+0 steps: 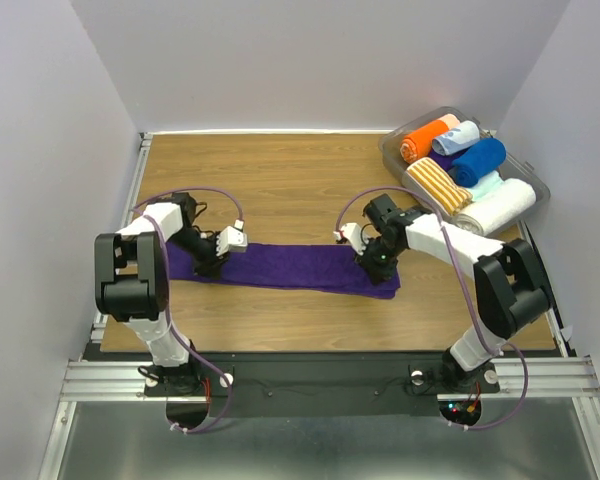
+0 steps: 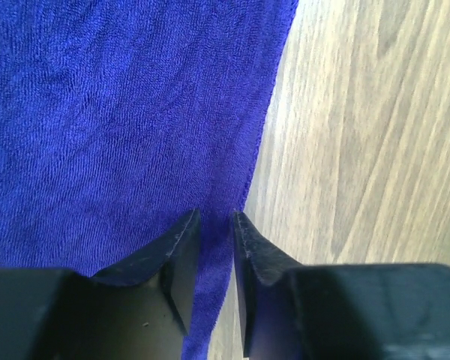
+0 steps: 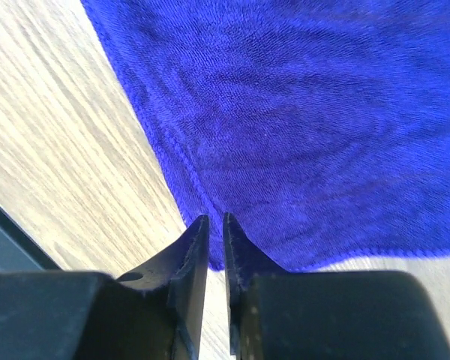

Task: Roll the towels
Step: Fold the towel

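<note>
Towel (image 1: 280, 268) of dark purple terry lies as flat long strip on wood-grain surface (image 1: 280, 180); left end effector (image 2: 216, 216) and right end effector (image 3: 216, 217) stand far apart.

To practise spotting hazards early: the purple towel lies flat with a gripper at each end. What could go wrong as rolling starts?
The left gripper and right gripper sit at the hem of the purple towel, jaws nearly together; a pinch could slip off. The towel lies slightly askew, so the roll may come out lopsided. The right arm passes close to the bin; a swing might bump it.
</note>
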Controlling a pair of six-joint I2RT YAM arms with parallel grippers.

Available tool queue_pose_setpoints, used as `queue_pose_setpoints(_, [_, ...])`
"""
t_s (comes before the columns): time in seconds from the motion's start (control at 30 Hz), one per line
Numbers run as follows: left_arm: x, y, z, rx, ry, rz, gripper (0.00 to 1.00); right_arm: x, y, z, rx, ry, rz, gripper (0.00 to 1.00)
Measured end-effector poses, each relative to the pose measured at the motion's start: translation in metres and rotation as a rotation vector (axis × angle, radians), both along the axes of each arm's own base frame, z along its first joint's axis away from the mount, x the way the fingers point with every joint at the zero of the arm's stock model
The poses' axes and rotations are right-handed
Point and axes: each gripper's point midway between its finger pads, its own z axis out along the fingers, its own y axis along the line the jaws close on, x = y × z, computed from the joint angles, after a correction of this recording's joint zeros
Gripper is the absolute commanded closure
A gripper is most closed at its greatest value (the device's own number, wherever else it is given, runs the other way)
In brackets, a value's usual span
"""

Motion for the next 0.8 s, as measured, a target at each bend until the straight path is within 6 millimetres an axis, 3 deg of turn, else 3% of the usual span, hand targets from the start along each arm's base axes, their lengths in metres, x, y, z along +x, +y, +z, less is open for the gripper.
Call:
queue_pose_setpoints(0.23, [0.011,0.002,0.026,-0.014,-0.087,0.087,0.55,-0.006,-0.009,0.014,-0.003,-0.051,-0.034,0.87])
queue_pose_setpoints(0.43, [0.023,0.017,0.042,-0.041,-0.123,0.244,0.47,-0.03,-0.037,-0.008,-0.115,0.0,-0.047,0.9])
queue_pose_setpoints(0.6, [0.043,0.03,0.055,-0.042,-0.189,0.389,0.47,-0.03,-0.049,-0.022,-0.186,0.001,-0.072,0.92])
queue_pose_setpoints(0.73, [0.048,0.065,0.057,-0.045,-0.173,0.588,0.47,-0.025,-0.053,-0.024,-0.215,-0.017,-0.099,0.94])
queue_pose_setpoints(0.8, [0.047,0.096,0.058,-0.045,-0.154,0.723,0.47,-0.023,-0.056,-0.024,-0.231,-0.029,-0.114,0.94])
